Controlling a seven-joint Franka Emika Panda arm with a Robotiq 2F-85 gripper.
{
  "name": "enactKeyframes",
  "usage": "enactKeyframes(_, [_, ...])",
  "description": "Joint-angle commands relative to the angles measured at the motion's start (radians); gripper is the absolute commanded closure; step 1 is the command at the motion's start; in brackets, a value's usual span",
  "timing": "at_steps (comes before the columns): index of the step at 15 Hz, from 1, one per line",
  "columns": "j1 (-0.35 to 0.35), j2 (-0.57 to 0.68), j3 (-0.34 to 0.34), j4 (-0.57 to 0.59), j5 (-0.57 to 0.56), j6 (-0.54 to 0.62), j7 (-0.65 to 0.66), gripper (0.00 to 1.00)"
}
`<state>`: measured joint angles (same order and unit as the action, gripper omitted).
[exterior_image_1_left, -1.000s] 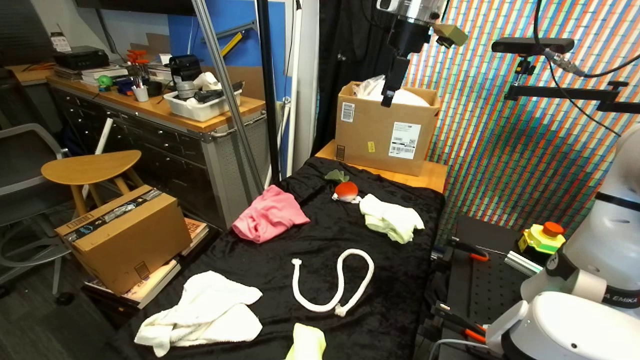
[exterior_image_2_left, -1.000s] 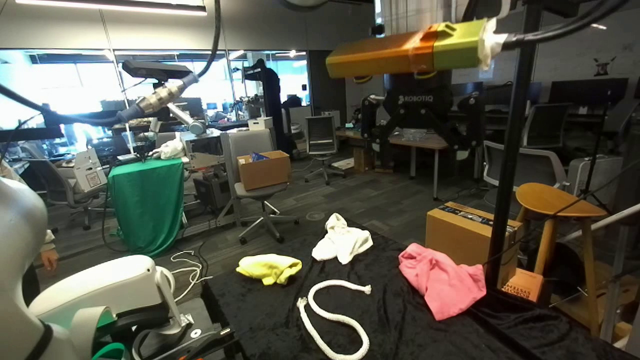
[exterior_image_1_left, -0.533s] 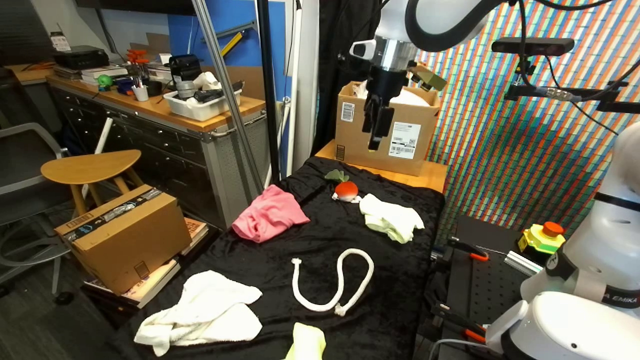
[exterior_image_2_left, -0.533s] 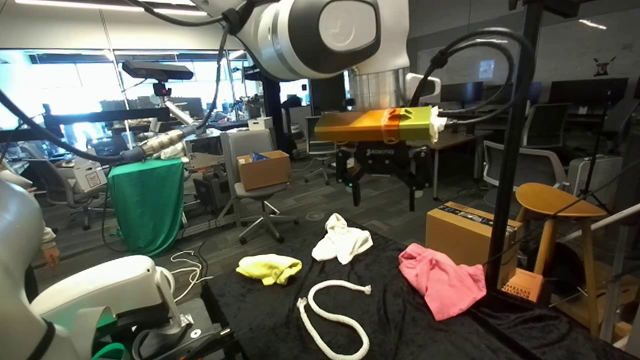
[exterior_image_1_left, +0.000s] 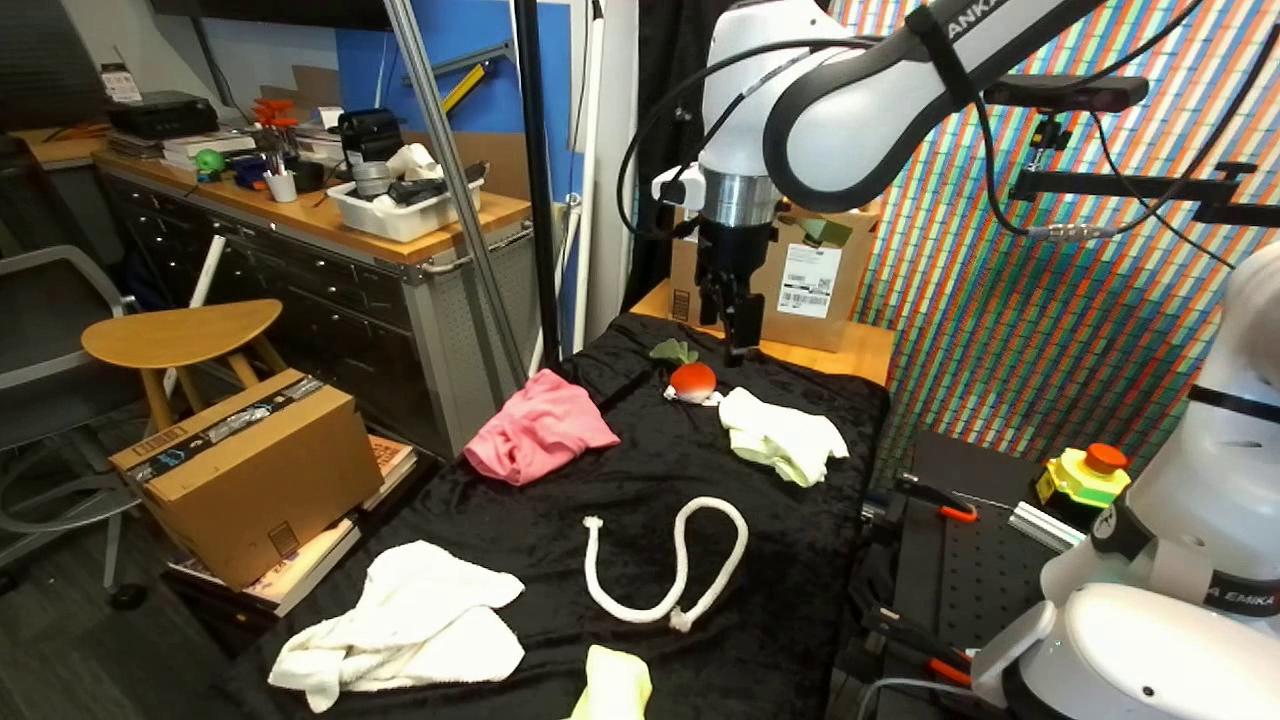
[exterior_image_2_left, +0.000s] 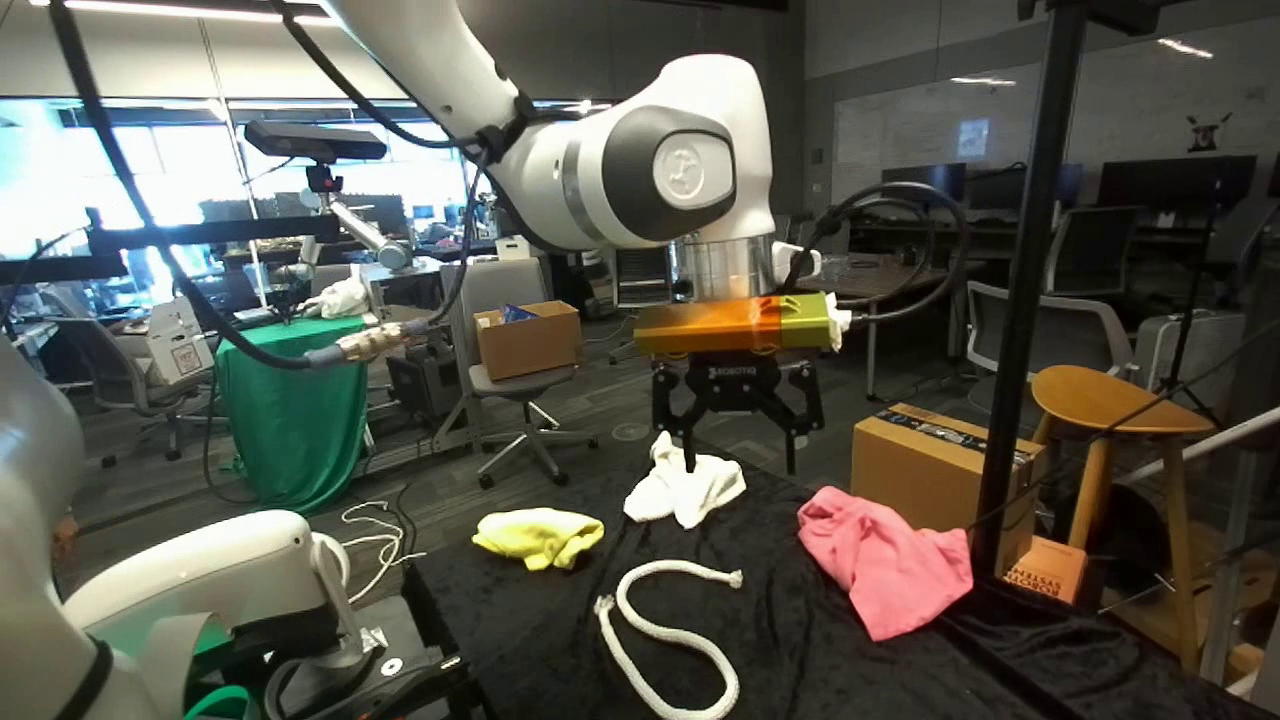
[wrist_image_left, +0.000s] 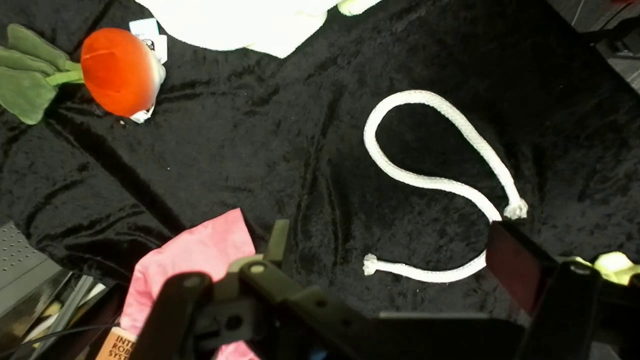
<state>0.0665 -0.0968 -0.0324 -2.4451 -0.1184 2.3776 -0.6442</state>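
1. While the gripper (exterior_image_2_left: 740, 467) hangs in the air, its 2 fingers spread wide and grasping nothing, the pink cloth (wrist_image_left: 195, 247) lies at the left of the wrist view; if a finger came down there, it could catch this cloth by mistake.
2. More to the right, the white rope (wrist_image_left: 425, 181) rests in an S-like curve on the black cover (wrist_image_left: 280, 150), below the gripper. Because 1 finger hides part of it, its position could be misjudged, and a fingertip could push it aside.
3. The black cover looks soft, so too low a contact could drag it, and the white rope with it.
4. Around, in an exterior view, there are a white towel (exterior_image_1_left: 400, 630), a red plush toy (exterior_image_1_left: 692, 383), a pale cloth (exterior_image_1_left: 780, 435) just beside it, and a large cardboard box (exterior_image_1_left: 810, 280), which limits the room behind the gripper.
5. In an exterior view, the cable (exterior_image_2_left: 880, 316) loops rightwards, towards the black post (exterior_image_2_left: 1028, 250); should the arm go to this side, it could catch.
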Motion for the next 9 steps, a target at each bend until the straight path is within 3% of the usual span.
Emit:
enactKeyframes(1, [-0.009,0.099,0.019,0.007,-0.030,0.107,-0.011,0.00])
enactKeyframes(9, [-0.011,0.312,0.048,0.016,-0.141,0.349,0.062,0.00])
